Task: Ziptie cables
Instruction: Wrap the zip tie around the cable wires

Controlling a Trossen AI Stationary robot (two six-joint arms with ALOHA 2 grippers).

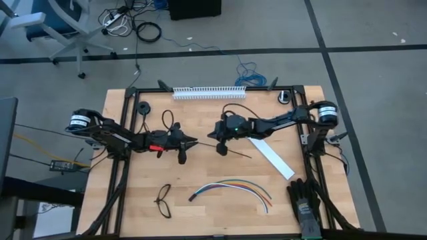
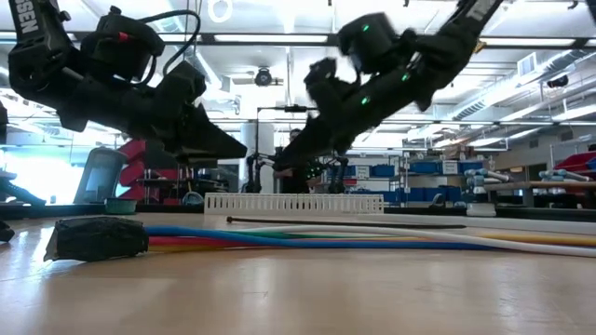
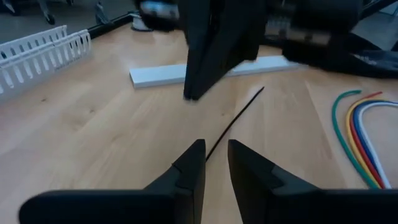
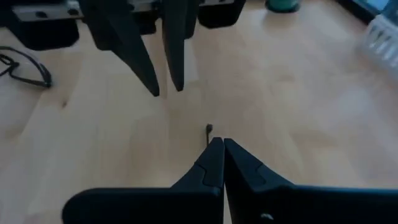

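Right gripper (image 4: 216,144), frame centre, is shut and empty above the ziptie (image 3: 233,124), likely to thread it. Left gripper (image 3: 214,155) slightly spread, facing it; cables (image 1: 230,188) lie below.

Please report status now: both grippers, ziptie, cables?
Right gripper shut and empty above thin dark ziptie. Left gripper slightly open, empty, facing it. Coloured wire bundle untouched.

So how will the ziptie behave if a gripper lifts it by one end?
The ziptie is a very thin, long strip lying flat on the table, so it is probably very light and may sag or sway. Being so thin and low, it may slip out of shut fingers or slide when pushed.
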